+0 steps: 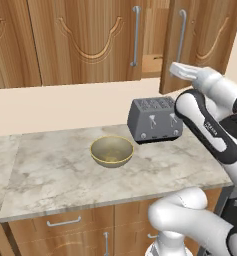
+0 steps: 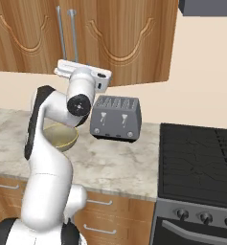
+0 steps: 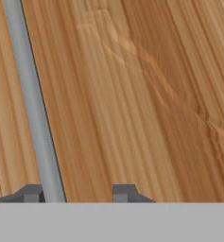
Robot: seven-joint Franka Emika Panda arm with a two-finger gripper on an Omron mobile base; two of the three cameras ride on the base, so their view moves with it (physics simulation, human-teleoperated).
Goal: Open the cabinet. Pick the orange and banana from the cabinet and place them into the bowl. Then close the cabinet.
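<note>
The brown wood cabinet (image 1: 85, 40) hangs over the counter. Its left door is shut and its right door (image 1: 205, 35) stands ajar, leaving a gap between the two silver bar handles (image 1: 181, 35). My gripper (image 3: 78, 193) is open and pressed close to the right door. That handle (image 3: 35, 108) runs between my fingertips (image 3: 125, 191), close to the left one. In the left base view the gripper (image 1: 173, 69) sits at the door's lower edge. The olive-tan bowl (image 1: 112, 150) rests empty on the counter. The orange and banana are hidden.
A grey toaster (image 1: 155, 119) stands right of the bowl, under my hand. A black stove (image 2: 196, 153) adjoins the marble counter (image 1: 50, 170) on the right. Low drawers with small handles (image 1: 64, 221) run beneath the counter's front edge.
</note>
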